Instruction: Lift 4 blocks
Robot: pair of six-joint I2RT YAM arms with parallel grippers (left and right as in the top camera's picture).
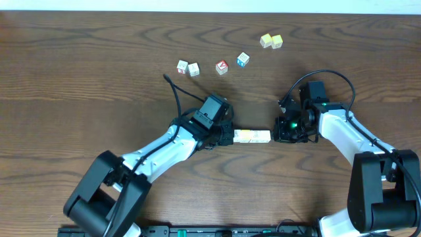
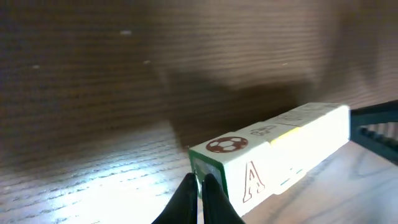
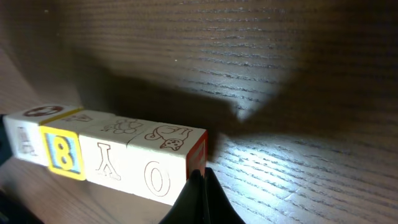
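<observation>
Shut left fingers [image 2: 186, 199] and shut right fingers [image 3: 193, 202] squeeze the four blocks [image 1: 252, 136] endwise, above the surface [image 1: 79, 66].

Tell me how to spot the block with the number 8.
Near the middle of the table, four blocks form a row clamped between the left gripper and the right gripper. The 8 block is second from the left gripper: a yellow 8 on blue, while its neighbours are cream.
</observation>
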